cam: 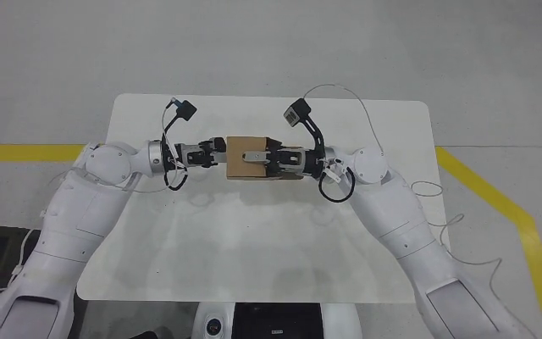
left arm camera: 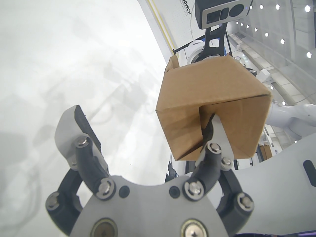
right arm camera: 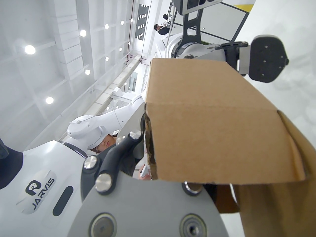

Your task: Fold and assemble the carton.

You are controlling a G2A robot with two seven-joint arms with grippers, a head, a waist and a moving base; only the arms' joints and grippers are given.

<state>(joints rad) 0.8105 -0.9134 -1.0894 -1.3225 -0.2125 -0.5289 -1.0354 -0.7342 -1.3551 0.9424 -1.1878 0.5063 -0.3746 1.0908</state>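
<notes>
Left gripper [left arm camera: 145,114] spread, one finger [left arm camera: 218,134] inside carton [left arm camera: 212,94], right gripper [cam: 262,158] state unclear behind it.

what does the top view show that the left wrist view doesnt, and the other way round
The top view adds the full outline of the table and both arms meeting the carton from opposite ends, the right claw at its top face. The left wrist view adds close detail: the left claw is open, one finger tucked into the slit between the carton's end flaps, the other finger free above the table. Both share the carton, the table and the left claw.
</notes>
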